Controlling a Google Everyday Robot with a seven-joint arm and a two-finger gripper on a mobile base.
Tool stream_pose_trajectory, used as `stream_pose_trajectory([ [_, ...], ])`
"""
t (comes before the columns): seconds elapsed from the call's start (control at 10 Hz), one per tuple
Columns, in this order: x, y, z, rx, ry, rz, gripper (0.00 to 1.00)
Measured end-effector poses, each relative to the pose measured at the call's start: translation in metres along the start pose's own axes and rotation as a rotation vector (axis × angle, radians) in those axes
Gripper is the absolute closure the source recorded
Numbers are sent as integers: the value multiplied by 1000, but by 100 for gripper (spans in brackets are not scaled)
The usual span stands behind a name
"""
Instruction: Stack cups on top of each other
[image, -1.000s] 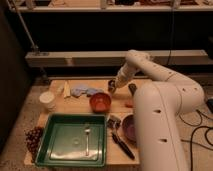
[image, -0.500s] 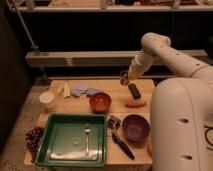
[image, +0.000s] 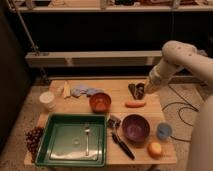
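My gripper (image: 142, 90), fingers pressed together, hangs at the table's (image: 114, 86) back right edge, just right of the black oblong block, and the blue cup (image: 163, 131) stands well apart from it, toward the front right corner.

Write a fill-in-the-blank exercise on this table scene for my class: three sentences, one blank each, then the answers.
1. The fork lies in the green ____.
2. The blue cup stands beside the ____ bowl.
3. The shut gripper is at the far side of the table, just behind the long orange ____.

Missing words: tray; purple; carrot.
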Motion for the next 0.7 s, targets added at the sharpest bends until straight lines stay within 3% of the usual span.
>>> stream_pose_trajectory([
  [0.2, -41, 28, -11, -17, -12, 60, 100],
  [0.3, -51, 36, -14, -24, -14, 77, 100],
  [0.7, -52, 34, -14, -22, -15, 76, 100],
])
